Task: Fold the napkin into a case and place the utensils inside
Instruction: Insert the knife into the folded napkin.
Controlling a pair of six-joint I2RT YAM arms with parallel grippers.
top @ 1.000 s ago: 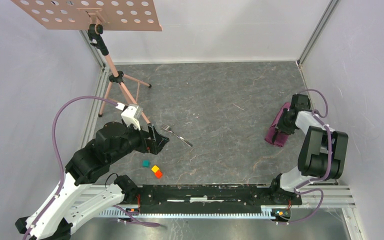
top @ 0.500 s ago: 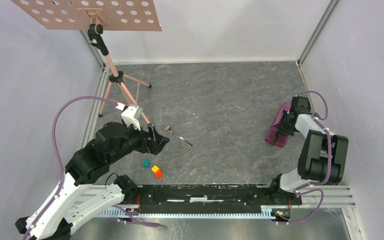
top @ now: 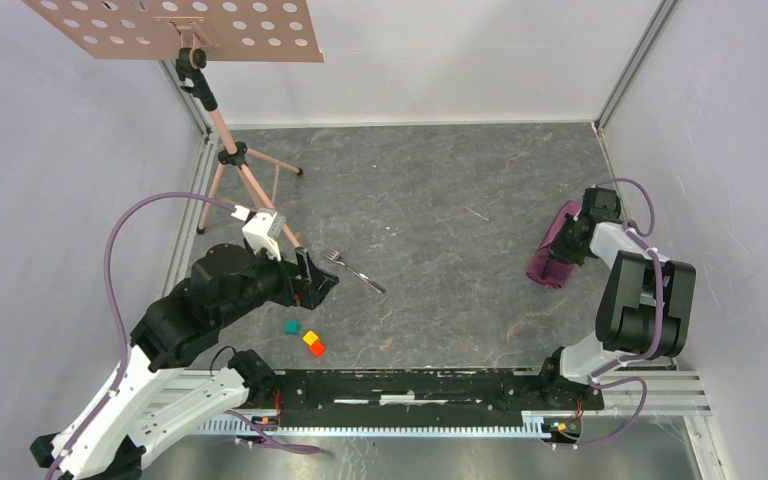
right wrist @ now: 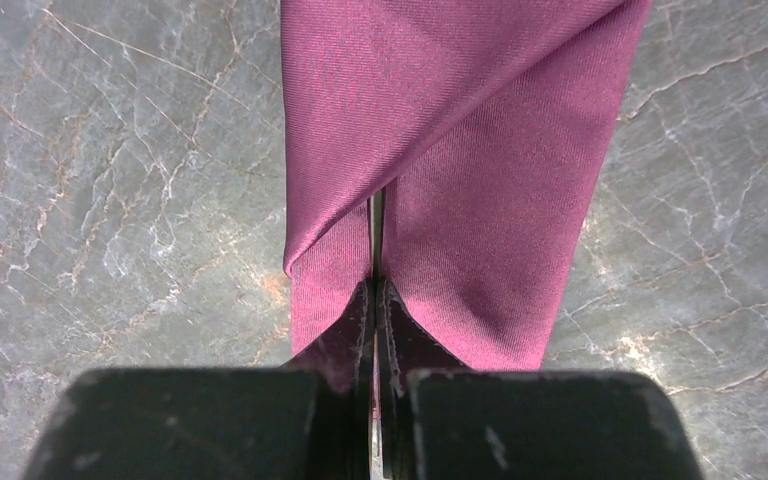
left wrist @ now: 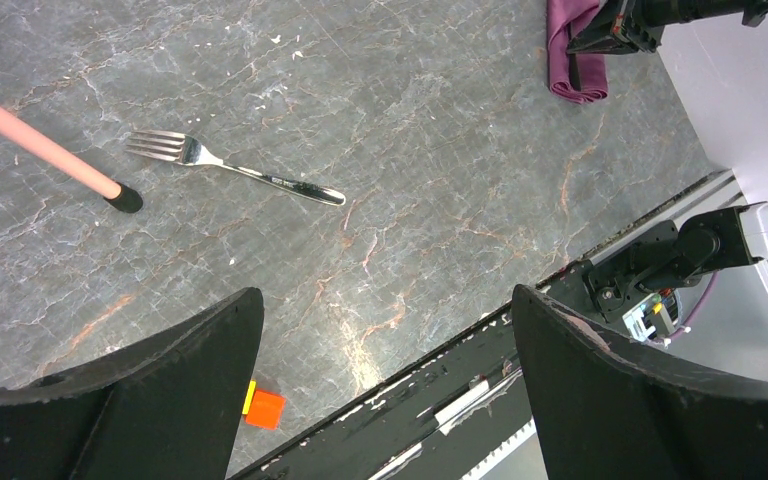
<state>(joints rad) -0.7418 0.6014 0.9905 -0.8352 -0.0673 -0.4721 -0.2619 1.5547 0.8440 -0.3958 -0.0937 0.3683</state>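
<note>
The plum-purple napkin (top: 550,257) lies folded into a narrow strip at the table's right side; it also shows in the right wrist view (right wrist: 460,150) and the left wrist view (left wrist: 572,50). My right gripper (top: 574,240) (right wrist: 375,285) is at its end, shut on a thin silvery edge, apparently the knife (right wrist: 375,235), which runs into the napkin's fold. The fork (top: 352,269) (left wrist: 230,168) lies bare on the table left of centre. My left gripper (top: 318,280) (left wrist: 385,300) hovers open and empty just left of the fork.
Teal (top: 291,327), yellow (top: 310,338) and orange (top: 317,349) blocks sit near the front left; the orange one shows in the left wrist view (left wrist: 264,408). A pink tripod stand (top: 240,160) stands at the back left, one foot (left wrist: 120,198) near the fork's tines.
The right gripper and the napkin have shifted slightly to the left and away from the near edge. The left arm and the fork have not moved.
</note>
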